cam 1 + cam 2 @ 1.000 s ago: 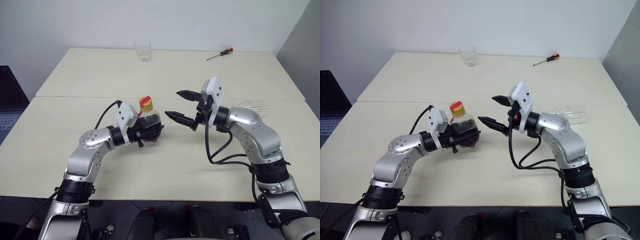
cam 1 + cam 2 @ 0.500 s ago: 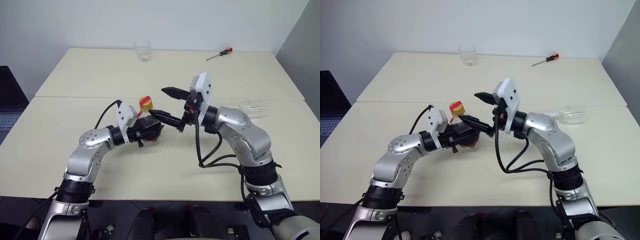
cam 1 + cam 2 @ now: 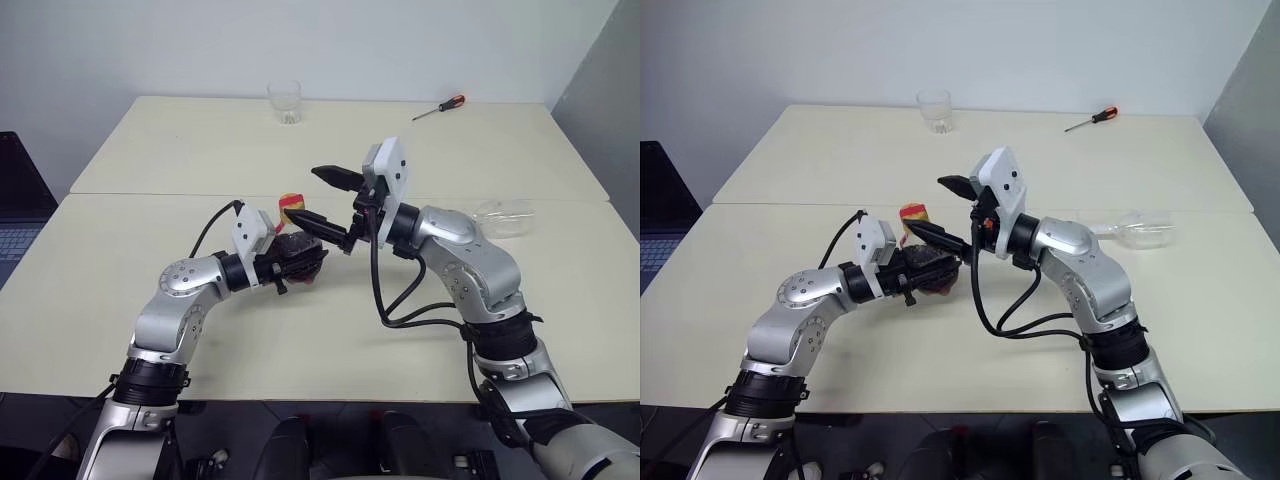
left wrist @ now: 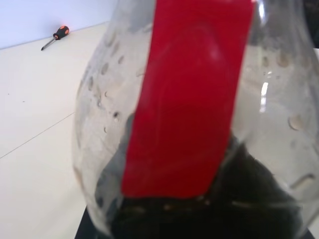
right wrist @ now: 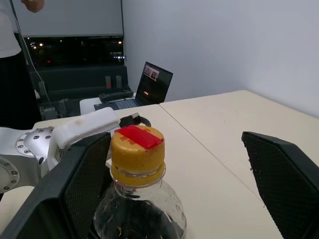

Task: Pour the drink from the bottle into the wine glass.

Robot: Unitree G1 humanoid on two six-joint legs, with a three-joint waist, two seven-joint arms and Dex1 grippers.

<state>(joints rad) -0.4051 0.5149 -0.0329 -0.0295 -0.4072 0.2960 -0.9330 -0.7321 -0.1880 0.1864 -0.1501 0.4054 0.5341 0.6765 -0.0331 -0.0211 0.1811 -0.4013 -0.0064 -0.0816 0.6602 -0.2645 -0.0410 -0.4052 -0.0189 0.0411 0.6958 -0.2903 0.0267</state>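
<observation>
My left gripper (image 3: 298,264) is shut on the belly of the bottle (image 3: 296,252) and holds it upright over the near table. The drink (image 4: 249,199) fills its lower part, under the red strip (image 4: 189,94). My right gripper (image 3: 304,194) is open and reaches in from the right at cap height. The yellow cap (image 5: 138,149) stands between its fingers (image 5: 75,189), closer to one of them and apart from both. The wine glass (image 3: 505,212) lies on its side at the right of the table.
A clear tumbler (image 3: 285,101) stands at the far edge and a red-handled screwdriver (image 3: 440,108) lies at the far right. A seam (image 3: 150,193) joins the two tables. A laptop (image 3: 15,200) sits off the left side. A person (image 5: 10,30) stands beyond it.
My right gripper has moved left and slightly up, from beside the bottle to straddling its yellow cap, staying open. The left arm and the bottle have kept still.
</observation>
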